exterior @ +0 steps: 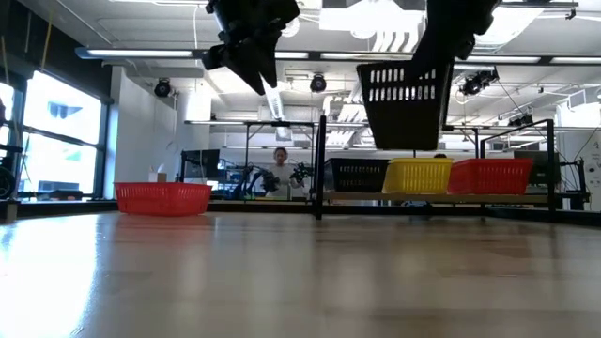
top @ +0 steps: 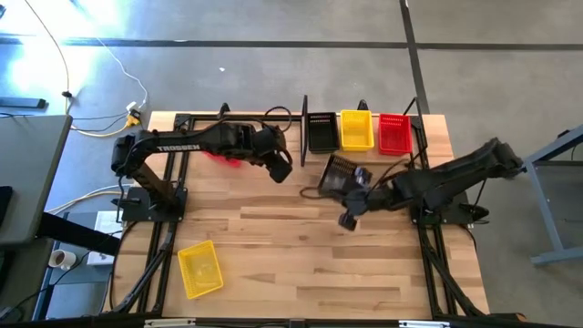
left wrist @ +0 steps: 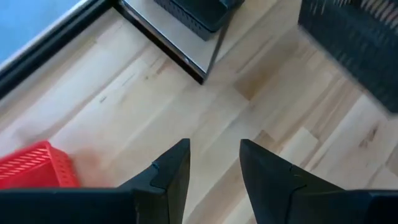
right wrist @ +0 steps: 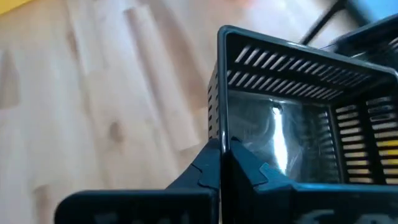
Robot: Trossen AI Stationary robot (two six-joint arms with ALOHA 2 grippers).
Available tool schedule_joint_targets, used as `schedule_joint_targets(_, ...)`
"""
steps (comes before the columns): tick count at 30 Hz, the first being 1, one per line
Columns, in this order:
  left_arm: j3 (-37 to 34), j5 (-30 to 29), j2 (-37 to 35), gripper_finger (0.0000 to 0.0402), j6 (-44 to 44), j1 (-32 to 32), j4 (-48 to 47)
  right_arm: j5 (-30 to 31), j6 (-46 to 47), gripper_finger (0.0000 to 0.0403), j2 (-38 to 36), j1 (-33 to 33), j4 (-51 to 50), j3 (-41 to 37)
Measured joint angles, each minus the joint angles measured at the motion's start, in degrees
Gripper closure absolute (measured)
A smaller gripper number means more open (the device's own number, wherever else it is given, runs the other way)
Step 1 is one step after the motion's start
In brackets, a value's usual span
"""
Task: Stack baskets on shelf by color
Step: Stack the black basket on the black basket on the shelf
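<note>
My right gripper (right wrist: 224, 155) is shut on a black basket (exterior: 406, 103), held in the air in front of the shelf (top: 305, 137). On the shelf sit a black basket (top: 322, 132), a yellow basket (top: 356, 130) and a red basket (top: 393, 134), side by side. My left gripper (left wrist: 214, 162) hangs open above the table left of the shelf, with nothing between its fingers. A red basket (exterior: 162, 197) rests on its bottom on the table below the left arm. Another yellow basket (top: 200, 269) lies near the front left. My right gripper pinches the black basket's rim (right wrist: 221, 134) between its two fingers, one finger inside the basket and one outside its slatted wall. The fingers slant down from the table's right side. The basket hangs tilted, lifted clear of the table.
Bare wooden tabletop (top: 301, 264) stretches across the middle and front. The shelf's thin black posts (exterior: 319, 164) stand at the far edge. The arms' black base frames (top: 164, 196) run along both sides of the table.
</note>
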Motion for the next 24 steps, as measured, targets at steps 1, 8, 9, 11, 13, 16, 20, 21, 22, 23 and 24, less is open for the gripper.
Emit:
schedule_joint_targets(1, 0.0, 0.0, -0.1, 0.0273, 0.4, 0.2, -0.1, 0.6, -1.7, 0.0403, -1.1, -0.8, -0.3, 0.0)
schedule_joint_targets(8, -0.1, 0.0, -1.1, 0.0273, 3.5, 1.8, -0.2, 1.6, -19.1, 0.0403, -6.8, -10.3, -0.3, 0.0)
schedule_joint_targets(9, -0.1, 0.0, -1.4, 0.0273, 3.6, 1.9, -0.2, 1.4, -21.7, 0.0403, -7.2, -12.0, -0.1, 0.0)
schedule_joint_targets(11, 0.0, 0.0, -2.1, 0.0273, 3.6, 2.4, -0.1, -0.2, -27.0, 0.0403, -7.7, -15.5, 1.0, 0.0)
schedule_joint_targets(13, 0.0, 0.1, -2.7, 0.0273, 3.6, 3.1, -0.4, -3.2, -32.5, 0.0403, -7.8, -19.0, 2.6, 0.0)
schedule_joint_targets(16, 0.0, 0.4, -4.1, 0.0273, 3.6, 4.4, -0.2, -9.3, -39.5, 0.0403, -7.8, -24.0, 4.7, 0.0)
schedule_joint_targets(20, 0.0, 1.5, -6.3, 0.0273, 3.6, 6.3, -0.1, -15.7, -47.3, 0.0403, -7.6, -29.8, 6.1, 0.0)
schedule_joint_targets(21, 0.0, 1.5, -6.8, 0.0273, 3.6, 6.7, -0.1, -17.1, -49.3, 0.0403, -7.6, -31.1, 6.4, 0.0)
schedule_joint_targets(22, 0.0, 1.5, -7.3, 0.0273, 3.6, 7.1, -0.1, -18.6, -51.2, 0.0403, -7.6, -32.4, 6.5, 0.0)
schedule_joint_targets(23, 0.0, 1.5, -7.9, 0.0273, 3.6, 7.5, 0.0, -20.2, -52.9, 0.0403, -7.6, -33.6, 6.6, 0.0)
schedule_joint_targets(24, 0.0, 1.5, -8.4, 0.0273, 3.6, 7.9, 0.0, -22.1, -54.5, 0.0403, -7.6, -34.7, 6.7, 0.0)
